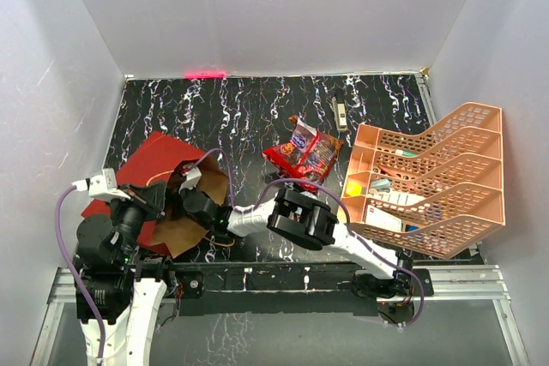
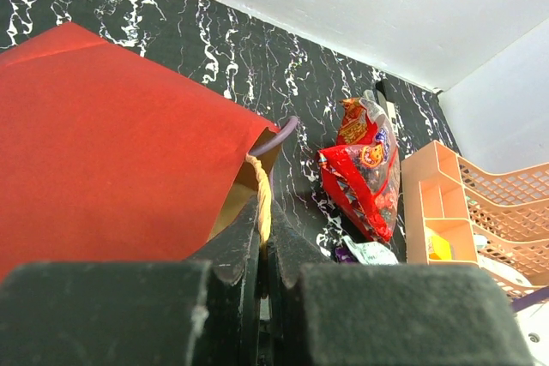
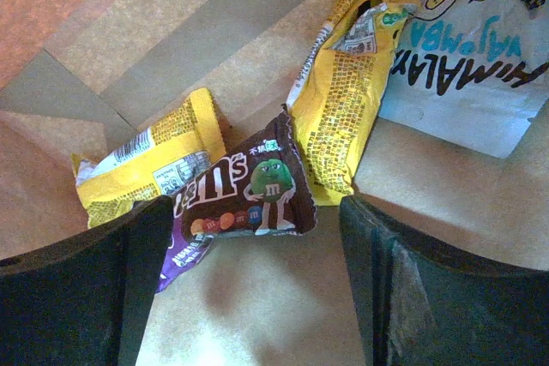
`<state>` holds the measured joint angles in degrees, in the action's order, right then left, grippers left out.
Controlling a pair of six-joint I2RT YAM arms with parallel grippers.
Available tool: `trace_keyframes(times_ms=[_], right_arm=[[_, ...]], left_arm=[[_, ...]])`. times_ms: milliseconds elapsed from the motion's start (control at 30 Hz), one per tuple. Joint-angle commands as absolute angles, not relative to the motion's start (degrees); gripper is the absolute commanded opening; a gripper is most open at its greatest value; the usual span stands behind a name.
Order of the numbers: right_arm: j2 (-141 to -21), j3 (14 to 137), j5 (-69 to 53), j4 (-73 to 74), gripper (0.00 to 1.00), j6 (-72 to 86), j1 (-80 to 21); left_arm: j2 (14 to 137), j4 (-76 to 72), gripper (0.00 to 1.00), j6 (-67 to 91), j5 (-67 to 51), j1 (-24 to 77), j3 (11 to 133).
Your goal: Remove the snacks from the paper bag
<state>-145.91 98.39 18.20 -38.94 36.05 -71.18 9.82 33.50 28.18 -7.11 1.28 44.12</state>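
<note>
At frame centre, right end effector (image 3: 256, 246) open over brown packet (image 3: 249, 190); left end effector (image 2: 262, 255) clamped on bag handle (image 2: 263, 190). Might pinch overlapping yellow packet (image 3: 141, 165) too.

Your right gripper (image 3: 257, 246) inside the paper bag (image 1: 150, 160), kraft walls close around you, bare floor between its spread fingers, brown packet (image 3: 249, 195) just ahead, yellow packets (image 3: 343, 100) either side of it, your left gripper (image 2: 262, 246) pinching the cord handle (image 2: 262, 190) at the mouth, bare table (image 1: 240, 126) between that mouth and the red chip bags (image 1: 304, 153).
</note>
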Motion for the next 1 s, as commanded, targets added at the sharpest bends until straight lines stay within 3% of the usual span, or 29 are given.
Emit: trace_keyframes(times_ms=[0, 300, 433, 567, 967], right_arm=[[-148.6, 103.2, 17.7, -37.8, 0.77, 37.8, -70.9], [-151.4, 107.5, 16.9, -39.6, 0.41, 36.7, -70.8], [-149.2, 105.9, 18.9, -40.7, 0.22, 35.2, -69.9], [-145.2, 101.3, 19.6, -44.3, 0.09, 30.1, -69.5], [-128.3, 76.8, 23.3, -55.9, 0.07, 21.8, -69.5]], left_arm=[[9.1, 32.0, 0.00, 28.2, -7.8, 1.4, 44.3], [9.4, 32.7, 0.00, 28.1, -7.0, 1.4, 44.7], [10.0, 32.8, 0.00, 28.2, -7.0, 1.4, 44.8], [10.3, 32.8, 0.00, 28.1, -7.2, 1.4, 44.8], [10.1, 32.7, 0.00, 28.1, -7.0, 1.3, 44.7]])
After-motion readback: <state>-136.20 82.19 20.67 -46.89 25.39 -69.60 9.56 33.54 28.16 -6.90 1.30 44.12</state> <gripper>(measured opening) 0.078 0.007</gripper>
